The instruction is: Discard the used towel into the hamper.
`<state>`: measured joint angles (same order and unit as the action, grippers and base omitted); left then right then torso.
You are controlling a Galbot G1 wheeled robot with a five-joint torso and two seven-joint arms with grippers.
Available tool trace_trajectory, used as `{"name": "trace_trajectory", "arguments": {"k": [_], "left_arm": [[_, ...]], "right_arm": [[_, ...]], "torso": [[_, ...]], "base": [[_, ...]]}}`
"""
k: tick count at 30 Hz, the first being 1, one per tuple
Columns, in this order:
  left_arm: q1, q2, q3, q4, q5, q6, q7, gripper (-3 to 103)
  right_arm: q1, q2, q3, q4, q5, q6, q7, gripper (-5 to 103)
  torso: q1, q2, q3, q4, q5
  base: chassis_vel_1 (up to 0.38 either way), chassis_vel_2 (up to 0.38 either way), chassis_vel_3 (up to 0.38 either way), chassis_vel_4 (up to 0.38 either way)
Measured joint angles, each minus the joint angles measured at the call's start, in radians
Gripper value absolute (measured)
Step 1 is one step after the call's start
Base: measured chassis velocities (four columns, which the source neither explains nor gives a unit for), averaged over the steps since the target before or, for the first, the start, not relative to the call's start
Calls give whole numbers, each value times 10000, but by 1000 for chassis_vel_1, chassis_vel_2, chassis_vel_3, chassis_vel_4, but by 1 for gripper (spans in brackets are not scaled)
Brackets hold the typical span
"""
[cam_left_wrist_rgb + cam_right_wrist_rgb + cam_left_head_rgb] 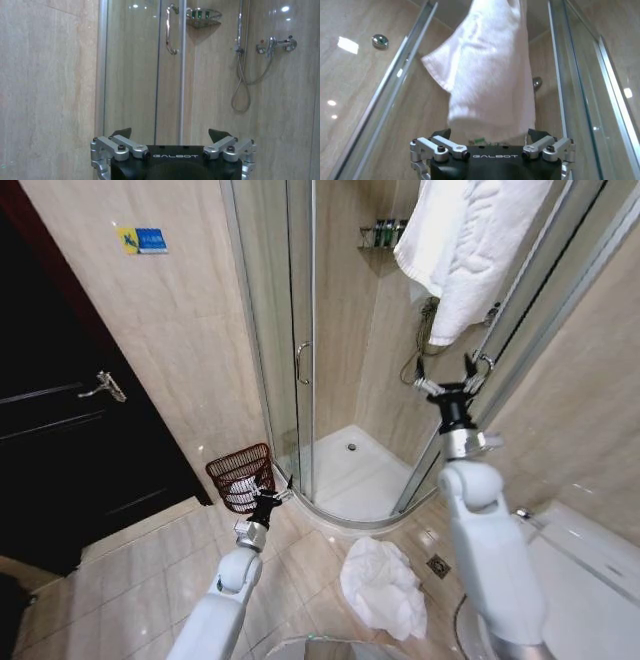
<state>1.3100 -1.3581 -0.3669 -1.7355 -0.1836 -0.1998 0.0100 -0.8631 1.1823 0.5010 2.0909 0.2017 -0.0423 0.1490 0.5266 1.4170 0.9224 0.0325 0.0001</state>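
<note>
Both wrist views read "GALBOT" in pale letters on the black hand bodies. A small blue and yellow wall sign (142, 240) is too small to read. The right hand (450, 378), fingers spread wide, is raised just below the hanging white terry towel (465, 245), which drapes over the glass shower frame (545, 300). The left hand (283, 487), also wide, sits low beside the dark reddish-brown wire hamper (241, 476) on the tile floor. A crumpled white cloth (382, 585) lies on the floor near the shower. The left wrist view shows the chrome shower hose (242, 80).
</note>
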Motion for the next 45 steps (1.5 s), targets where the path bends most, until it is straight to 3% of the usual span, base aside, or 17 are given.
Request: {"name": "trace_trajectory", "arguments": {"k": [6,13,18,22,24,27,33,37,42,45], "left_arm": [[76,32,-58,-2,38,-44,34,100],[176,14,-49,-19,172,-149,67,100],[116,114,-55,-26,181,-148,137,100],[63,169,-55,95,180,-143,199,100],[59,175,-54,119,180,-147,207,100],[71,194,-95,133,180,-148,253,100],[87,207,-176,76,169,-148,257,100],[141,190,-248,62,161,-167,257,100],[233,143,-262,95,160,-262,261,100],[246,98,-251,211,190,-333,319,100]], "right_arm": [[-670,-542,-179,1718,-75,-648,143,100],[-40,-1711,228,1673,465,-862,24,100],[1526,-3282,480,503,1729,-488,-328,100],[3173,-3747,-64,-272,2483,-189,-497,100],[3627,-3780,-308,-407,2661,-151,-483,100],[6041,-3796,-1897,-961,3301,-176,-283,100],[8283,-3390,-3483,-2075,3453,-211,-55,100],[10304,-2740,-4376,-3524,3152,-291,180,100],[11418,-2182,-4682,-4280,2870,-524,566,100],[12396,-1581,-4870,-5076,2035,-594,944,100]], "torso": [[-12,-24,-13,-1,0],[-19,-42,-22,2,1],[-24,-56,-28,0,3],[-27,-62,-32,0,0],[-28,-64,-32,-1,3],[-30,-70,-36,5,-5],[-34,-75,-39,3,3],[-34,-80,-41,1,-3],[-35,-82,-42,1,-1],[-37,-84,-44,2,-3]], "base": [[0,0,0,0],[0,0,0,0],[0,0,0,0],[0,0,0,0],[0,0,0,0],[0,0,0,0],[0,0,0,0],[0,0,0,0],[0,0,0,0],[0,0,0,0]]}}
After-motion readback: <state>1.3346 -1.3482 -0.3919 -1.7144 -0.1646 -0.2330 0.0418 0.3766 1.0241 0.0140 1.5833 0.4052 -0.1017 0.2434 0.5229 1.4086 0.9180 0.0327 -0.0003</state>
